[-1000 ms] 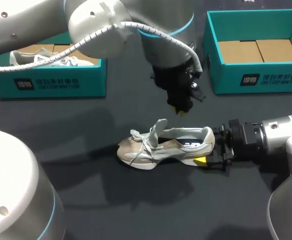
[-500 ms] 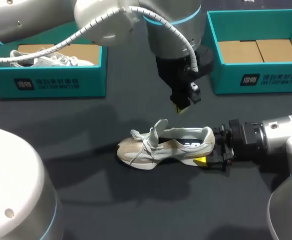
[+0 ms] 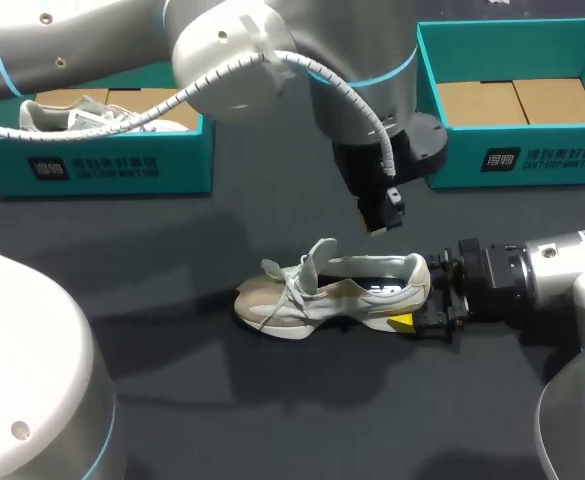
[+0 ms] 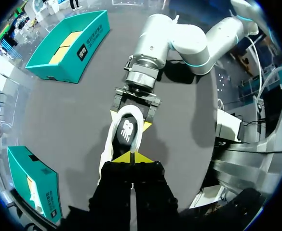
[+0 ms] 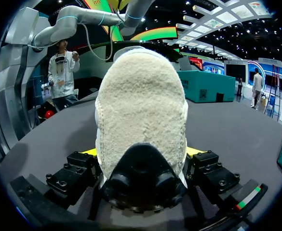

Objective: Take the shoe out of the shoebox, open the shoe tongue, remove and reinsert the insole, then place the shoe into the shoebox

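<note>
A beige and white shoe lies on its sole in the middle of the dark table, toe pointing left, its tongue standing up. My right gripper comes in low from the right, and its fingers clasp the heel from both sides. In the right wrist view the fuzzy heel fills the space between the yellow fingertips. My left gripper hangs above the shoe's heel end, shut and holding nothing. In the left wrist view its tips are pressed together above the shoe's opening.
A teal shoebox at the back left holds another pale shoe. A second teal shoebox at the back right shows only its cardboard floor. Bare dark tabletop lies in front of and left of the shoe.
My left arm has swung to the right, carrying its gripper a little right and lower above the shoe. The shoe and the right gripper have stayed in place.
</note>
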Available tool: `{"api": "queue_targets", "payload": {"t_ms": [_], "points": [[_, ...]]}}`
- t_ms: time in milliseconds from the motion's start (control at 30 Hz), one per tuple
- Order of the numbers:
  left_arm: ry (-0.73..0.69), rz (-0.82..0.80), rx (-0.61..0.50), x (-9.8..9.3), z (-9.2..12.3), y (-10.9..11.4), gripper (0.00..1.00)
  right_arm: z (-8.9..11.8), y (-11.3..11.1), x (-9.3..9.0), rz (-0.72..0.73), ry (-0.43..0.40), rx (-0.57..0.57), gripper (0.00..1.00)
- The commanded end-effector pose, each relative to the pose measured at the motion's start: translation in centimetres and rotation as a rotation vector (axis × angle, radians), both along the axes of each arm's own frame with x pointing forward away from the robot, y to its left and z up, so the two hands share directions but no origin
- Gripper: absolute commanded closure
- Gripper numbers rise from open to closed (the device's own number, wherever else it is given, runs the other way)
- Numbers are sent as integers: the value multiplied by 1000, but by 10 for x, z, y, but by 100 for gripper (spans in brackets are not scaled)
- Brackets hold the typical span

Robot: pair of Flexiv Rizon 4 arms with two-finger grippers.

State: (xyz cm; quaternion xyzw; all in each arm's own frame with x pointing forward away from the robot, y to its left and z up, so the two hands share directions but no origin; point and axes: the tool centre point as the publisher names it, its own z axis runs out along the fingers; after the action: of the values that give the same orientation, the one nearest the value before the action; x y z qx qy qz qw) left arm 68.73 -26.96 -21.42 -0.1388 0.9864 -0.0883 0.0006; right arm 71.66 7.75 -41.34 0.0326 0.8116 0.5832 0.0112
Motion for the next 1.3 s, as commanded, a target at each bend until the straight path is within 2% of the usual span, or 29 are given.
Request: {"api": "queue_targets", "payload": {"t_ms": [33, 400, 733, 867, 1300], "points": [[2, -2, -9, 1, -2, 4, 100, 1, 0, -1, 0, 1, -4, 100], [2, -2, -9, 1, -2, 4, 100, 1, 0, -1, 0, 1, -4, 100], [-5, -47, 22, 9, -37, -4, 100, 1, 0, -1, 0, 1, -4, 100], [-35, -169, -31, 9, -55, -1, 100, 1, 0, -1, 0, 1, -4, 100], [-35, -169, -31, 9, -55, -1, 100, 1, 0, -1, 0, 1, -4, 100]]}}
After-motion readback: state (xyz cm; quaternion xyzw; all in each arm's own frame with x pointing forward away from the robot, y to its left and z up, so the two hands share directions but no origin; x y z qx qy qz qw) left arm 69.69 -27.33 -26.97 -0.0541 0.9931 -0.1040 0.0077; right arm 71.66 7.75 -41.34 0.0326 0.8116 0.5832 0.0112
